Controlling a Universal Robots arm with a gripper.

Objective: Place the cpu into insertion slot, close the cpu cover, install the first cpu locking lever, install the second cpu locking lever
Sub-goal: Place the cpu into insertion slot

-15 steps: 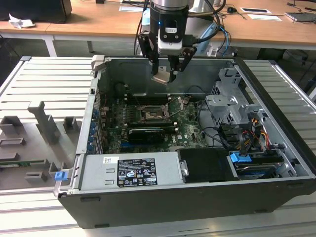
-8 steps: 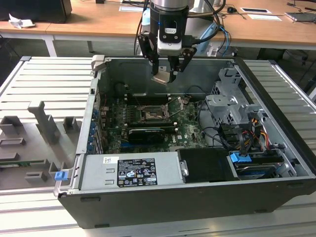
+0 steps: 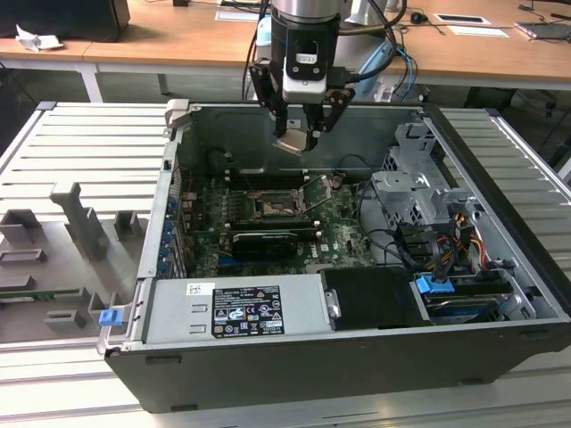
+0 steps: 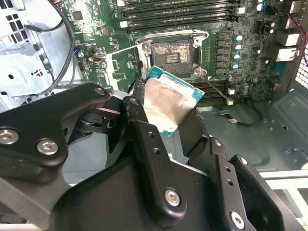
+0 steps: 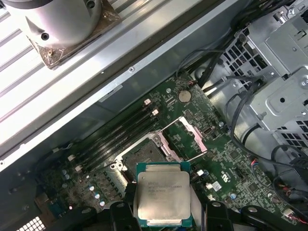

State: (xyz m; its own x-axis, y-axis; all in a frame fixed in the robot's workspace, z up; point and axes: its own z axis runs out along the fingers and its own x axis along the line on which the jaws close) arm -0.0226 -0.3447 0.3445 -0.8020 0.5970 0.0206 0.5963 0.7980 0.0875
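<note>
My gripper (image 3: 298,135) hangs above the open computer case, shut on the cpu (image 3: 292,144), a flat silver-grey square with a green edge. In both wrist views the cpu (image 4: 166,103) (image 5: 162,198) sits between the black fingers (image 4: 139,108), tilted and above the board. The insertion slot (image 4: 172,52) (image 5: 143,153) (image 3: 270,207) lies bare below it, a dark square with a metal rim. The cpu cover (image 5: 192,137) (image 3: 315,191) stands hinged open beside the slot. A thin locking lever (image 4: 217,92) juts out next to the slot.
Long black memory slots (image 4: 178,14) run beside the socket. A grey power supply (image 3: 236,308) fills the case's near side. A metal drive cage (image 3: 419,192) with cables stands on the exterior view's right. Grey fixtures (image 3: 80,223) sit on the ribbed table outside the case.
</note>
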